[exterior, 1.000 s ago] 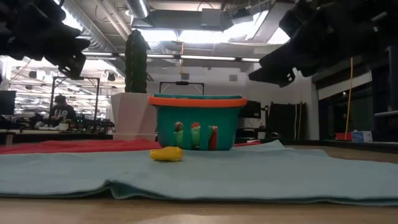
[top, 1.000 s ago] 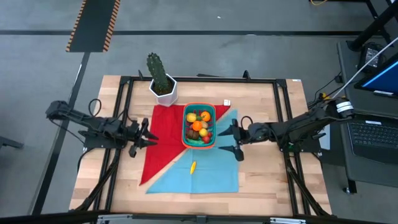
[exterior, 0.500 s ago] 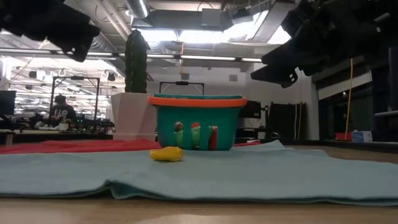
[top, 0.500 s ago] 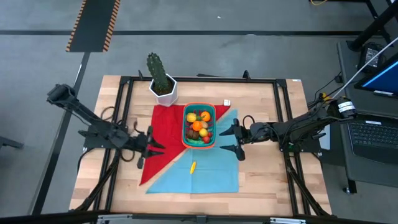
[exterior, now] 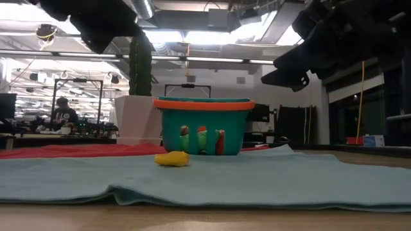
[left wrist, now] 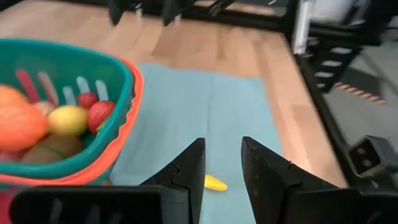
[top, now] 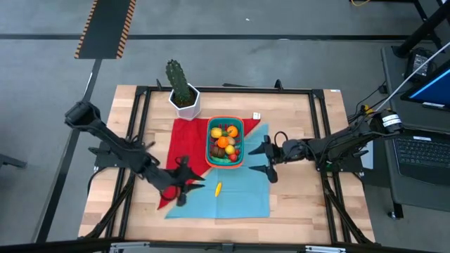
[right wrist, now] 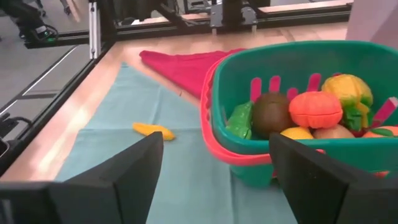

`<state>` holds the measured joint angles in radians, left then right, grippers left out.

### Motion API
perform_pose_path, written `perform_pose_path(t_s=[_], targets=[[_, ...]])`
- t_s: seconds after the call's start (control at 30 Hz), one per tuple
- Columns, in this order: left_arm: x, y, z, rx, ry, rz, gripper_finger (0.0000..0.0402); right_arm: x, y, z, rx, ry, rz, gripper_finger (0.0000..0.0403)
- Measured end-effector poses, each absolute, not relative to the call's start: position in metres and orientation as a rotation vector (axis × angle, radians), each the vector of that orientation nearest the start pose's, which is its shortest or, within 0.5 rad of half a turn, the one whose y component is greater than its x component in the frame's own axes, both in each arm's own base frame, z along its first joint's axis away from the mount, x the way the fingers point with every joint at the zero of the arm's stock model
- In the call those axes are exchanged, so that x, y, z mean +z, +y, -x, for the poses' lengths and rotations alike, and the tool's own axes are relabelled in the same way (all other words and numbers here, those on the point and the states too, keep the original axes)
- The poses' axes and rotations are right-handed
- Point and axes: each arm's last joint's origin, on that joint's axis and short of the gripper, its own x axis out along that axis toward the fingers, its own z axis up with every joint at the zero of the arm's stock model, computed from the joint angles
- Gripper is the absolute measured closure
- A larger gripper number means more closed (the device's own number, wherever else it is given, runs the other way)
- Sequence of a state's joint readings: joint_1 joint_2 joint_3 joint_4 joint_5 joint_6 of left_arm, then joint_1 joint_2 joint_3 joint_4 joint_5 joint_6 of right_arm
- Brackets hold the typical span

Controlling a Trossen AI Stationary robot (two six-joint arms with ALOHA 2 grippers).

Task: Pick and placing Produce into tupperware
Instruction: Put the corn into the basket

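Note:
The tupperware [top: 225,142], teal with an orange-red rim, stands mid-table on the cloths and holds several pieces of produce [right wrist: 314,109]. One yellow produce piece [top: 218,188] lies alone on the teal cloth, nearer the front edge; it also shows in the low view [exterior: 172,158] and the left wrist view [left wrist: 214,182]. My left gripper [top: 197,187] hovers just left of that piece, open by a narrow gap with nothing in it [left wrist: 222,165]. My right gripper [top: 252,159] waits wide open to the right of the tupperware [right wrist: 217,149].
A red cloth [top: 184,151] and a teal cloth [top: 239,193] overlap under the tupperware. A cactus in a white pot [top: 183,91] stands at the far edge. A black frame [top: 140,126] borders the wooden tabletop. A laptop [top: 422,151] sits off the table's right.
My left gripper has swung from beside the red cloth's left edge toward the table's near edge and right, staying about level and turning toward the yellow piece. The right arm has kept still.

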<state>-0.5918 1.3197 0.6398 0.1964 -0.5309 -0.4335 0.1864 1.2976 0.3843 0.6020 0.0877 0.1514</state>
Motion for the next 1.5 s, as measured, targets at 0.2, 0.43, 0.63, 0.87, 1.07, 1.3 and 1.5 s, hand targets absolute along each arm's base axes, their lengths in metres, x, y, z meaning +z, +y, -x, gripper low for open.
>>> perform_pose_path(t_s=[0.2, 0.43, 0.63, 0.87, 1.07, 1.3, 1.5], targets=[[0.210, -0.155, -0.256, 0.183, 0.533, 0.302, 0.0305, 0.171, 0.043, -0.234, 0.085, 0.314, -0.081, 0.0111], [0.215, -0.171, -0.284, 0.327, 0.687, 0.396, 0.0305, 0.171, 0.043, -0.234, 0.090, 0.307, -0.049, 0.0111], [0.218, -0.164, -0.309, 0.426, 0.784, 0.431, 0.0305, 0.171, 0.043, -0.234, 0.098, 0.305, -0.002, 0.0111], [0.217, -0.148, -0.321, 0.414, 0.833, 0.420, 0.0305, 0.171, 0.039, -0.235, 0.088, 0.302, 0.044, 0.0111], [0.217, -0.145, -0.323, 0.436, 0.823, 0.467, 0.0305, 0.171, 0.038, -0.235, 0.083, 0.305, 0.043, 0.0111], [0.211, -0.148, -0.324, 0.475, 0.838, 0.591, 0.0305, 0.170, 0.038, -0.235, 0.084, 0.314, 0.045, 0.0111], [0.185, -0.155, -0.333, 0.474, 0.898, 0.611, 0.0305, 0.170, 0.038, -0.235, 0.083, 0.323, 0.045, 0.0111]])
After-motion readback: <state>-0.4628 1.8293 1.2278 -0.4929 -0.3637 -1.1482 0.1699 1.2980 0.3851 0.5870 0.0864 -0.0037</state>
